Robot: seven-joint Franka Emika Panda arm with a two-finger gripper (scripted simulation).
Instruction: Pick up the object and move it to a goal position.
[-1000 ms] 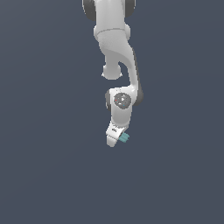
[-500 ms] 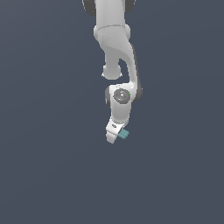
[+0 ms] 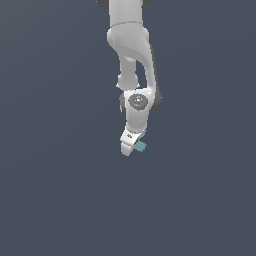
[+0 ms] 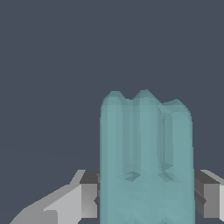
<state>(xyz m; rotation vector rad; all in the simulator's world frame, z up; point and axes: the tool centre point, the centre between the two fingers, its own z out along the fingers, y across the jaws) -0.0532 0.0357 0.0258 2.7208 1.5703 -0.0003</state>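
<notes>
Plain dark backdrop | gripper (image 3: 131,148) clamped on teal block (image 4: 145,162) | block protrudes past fingertips

Flat, even simulator light on a dull slate backdrop with no cast shadows or glare, both views sharp though coarsely rendered

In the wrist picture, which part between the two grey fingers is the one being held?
It is the teal ridged block, standing between the grey fingers of the gripper. Only it is teal and has lengthwise ridges; the fingers are plain grey.
</notes>
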